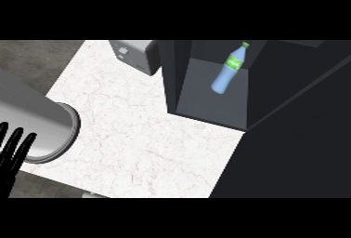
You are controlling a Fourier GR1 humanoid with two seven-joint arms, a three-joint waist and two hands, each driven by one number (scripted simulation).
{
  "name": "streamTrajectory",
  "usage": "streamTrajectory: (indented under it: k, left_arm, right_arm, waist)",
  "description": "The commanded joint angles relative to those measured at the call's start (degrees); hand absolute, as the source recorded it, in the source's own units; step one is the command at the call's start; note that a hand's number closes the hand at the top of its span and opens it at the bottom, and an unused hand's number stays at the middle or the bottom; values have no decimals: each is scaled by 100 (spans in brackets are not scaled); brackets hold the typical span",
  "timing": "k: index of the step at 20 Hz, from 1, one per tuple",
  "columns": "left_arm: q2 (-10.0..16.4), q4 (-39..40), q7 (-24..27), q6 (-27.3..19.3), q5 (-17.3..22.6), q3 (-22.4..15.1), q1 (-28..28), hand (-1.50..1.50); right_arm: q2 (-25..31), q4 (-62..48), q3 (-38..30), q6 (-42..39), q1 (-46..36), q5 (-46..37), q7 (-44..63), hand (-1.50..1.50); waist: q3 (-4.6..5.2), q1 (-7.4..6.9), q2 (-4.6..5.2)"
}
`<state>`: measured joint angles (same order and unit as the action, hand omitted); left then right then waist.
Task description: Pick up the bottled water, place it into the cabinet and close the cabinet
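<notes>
Left robot hand (14, 151): one in view, at the lower left edge, fingers straight and pointing up, spread open, nothing in its hold. One grey cylindrical container stands beside it, on the desk's left part.

Count of items: one bottled water (227, 73), one cabinet (205, 102), one grey box (137, 55), one grey cylindrical container, one desk (151, 139).

Bottled water: blue body, green label and green cap. It is inside the open cabinet, toward the back, cap leaning to the upper right in the view, well apart from the robot hand.

Cabinet: dark, standing on the desk's far right part, its front open. A broad dark panel (288, 148) runs from its right side to the lower right; whether this is the door cannot be told.

Grey box: at the far edge, just beside the cabinet's left wall.

Edges and room: the desk's left edge runs diagonally, with grey floor (27, 60) beyond it. Bare pale marble lies between the grey cylindrical container and the cabinet front.
</notes>
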<state>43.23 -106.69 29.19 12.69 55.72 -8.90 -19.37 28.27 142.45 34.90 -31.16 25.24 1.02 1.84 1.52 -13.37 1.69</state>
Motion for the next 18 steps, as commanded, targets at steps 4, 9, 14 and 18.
streamTrajectory:
  k: [4, 9, 14, 18]
  left_arm:
    - [73, 52, -78, 123, 74, 17, -4, -150]
    - [143, 153, -87, 148, 122, 154, 71, -150]
    - [153, 125, -71, 176, 161, 212, 87, -150]
    - [163, 118, -66, 256, 184, 216, 109, -150]
  right_arm:
    - [-96, 97, 539, -126, -607, -157, 622, 150]
    - [-205, 50, 487, -66, -782, -42, 627, 150]
    - [-363, -120, 476, 28, -735, 154, 652, 150]
    - [-386, -255, 628, -85, -575, 477, 594, 150]
  waist:
    - [27, 5, 8]
    - [23, 78, 33]
    - [8, 34, 85]
    - [7, -132, 201]
